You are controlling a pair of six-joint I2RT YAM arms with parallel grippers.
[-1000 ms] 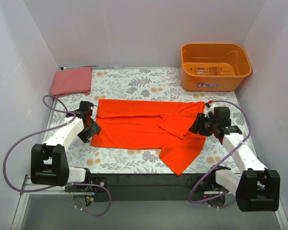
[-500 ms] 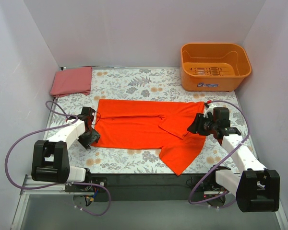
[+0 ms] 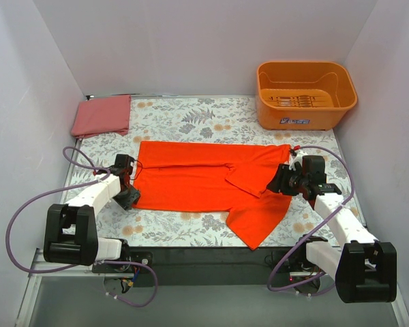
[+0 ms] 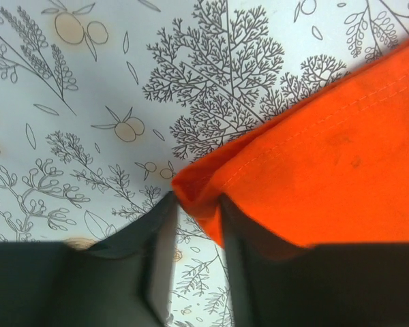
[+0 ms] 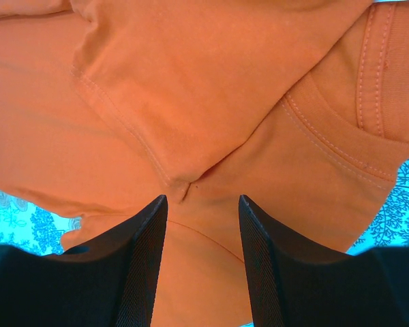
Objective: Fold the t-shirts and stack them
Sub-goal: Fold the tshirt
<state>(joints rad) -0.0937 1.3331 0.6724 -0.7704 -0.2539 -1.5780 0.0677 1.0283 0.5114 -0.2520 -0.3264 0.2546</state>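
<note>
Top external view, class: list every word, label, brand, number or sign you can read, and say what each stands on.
Rigid orange plastic tub, front wall: a white-and-blue sticker, print too small to read.
Vivid orange-red cloth t-shirt: no text showing.
Folded pinkish-red cloth t-shirt: no text showing.
Floral tablecloth: pattern only, no words.

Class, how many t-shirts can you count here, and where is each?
2. The orange-red t-shirt lies spread in the middle; the pinkish-red t-shirt sits folded at the far left corner. None seems hidden.
</note>
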